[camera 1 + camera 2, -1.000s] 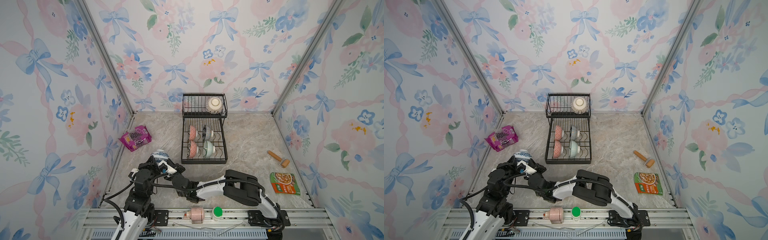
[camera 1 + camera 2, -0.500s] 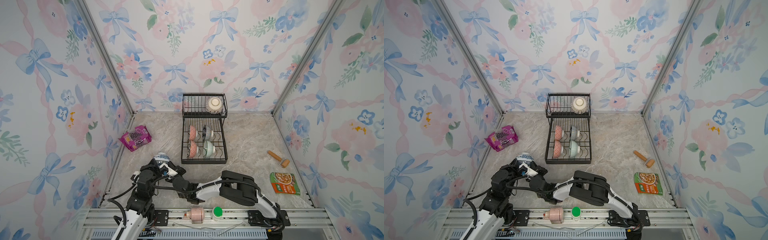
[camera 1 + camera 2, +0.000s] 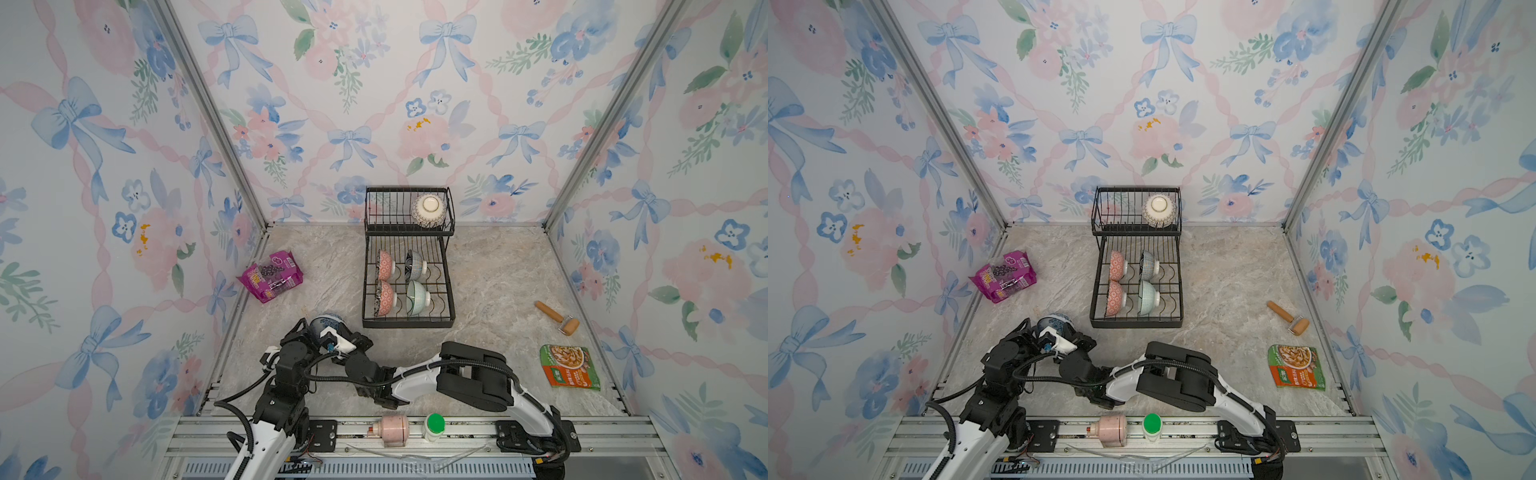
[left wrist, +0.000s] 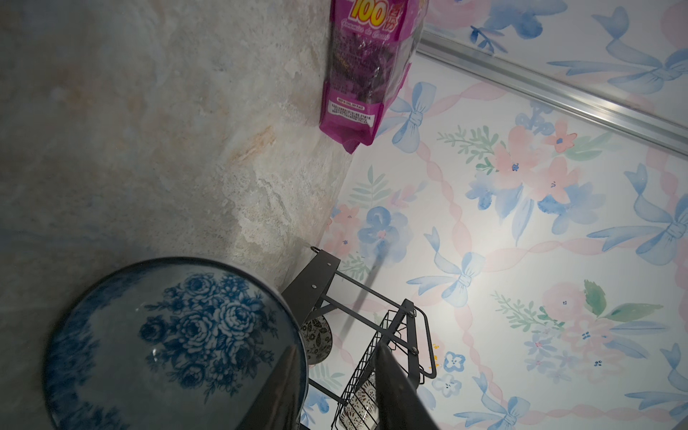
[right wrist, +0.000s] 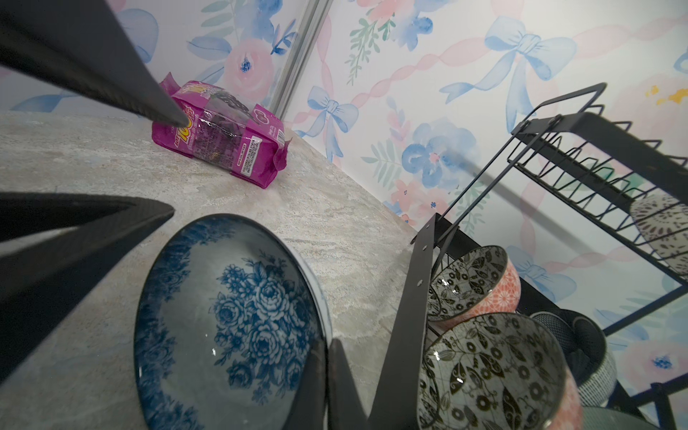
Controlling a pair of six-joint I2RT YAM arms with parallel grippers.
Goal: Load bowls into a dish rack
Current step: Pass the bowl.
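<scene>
**Top views.** Blue bowl (image 3: 328, 322) (image 3: 1059, 322): over the worktop (image 3: 498, 270), near the front-left corner of the rack (image 3: 409, 325) and apart from it. It is tipped on edge, not mouth-up. Left arm (image 3: 286, 365) and right arm (image 3: 469, 370) both end at it, and wrist parts hide the fingertips here. Whether the bowl touches the worktop cannot be told. The rack holds four bowls (image 3: 386, 297) on edge in its slotted tier and a pale bowl (image 3: 429, 211) in its basket tier.

**Left wrist view.** Blue bowl (image 4: 175, 346): the mouth faces the camera and the rose pattern inside is in plain view. Its mouth-to-foot axis runs away from the lens. Left fingers (image 4: 394, 394): apart, with a clear gap between them. One lies across the rim over the inside, and the other stands outside the rim, clear of it. Whether the inner one touches the bowl cannot be told. Pink packet (image 4: 365, 74): beyond the bowl, by the wall.

**Right wrist view.** Blue bowl (image 5: 231, 320): tilted, mouth toward the camera, rim seen as an oval. Right fingers (image 5: 346, 387): together, clamped on the near rim, one inside and one outside. Left fingers (image 5: 93, 231): spread wide at the opposite side of the bowl. One tip is just beside the rim and the other is well clear of it, in front of the packet. The rack's corner post stands just beside the bowl.
</scene>
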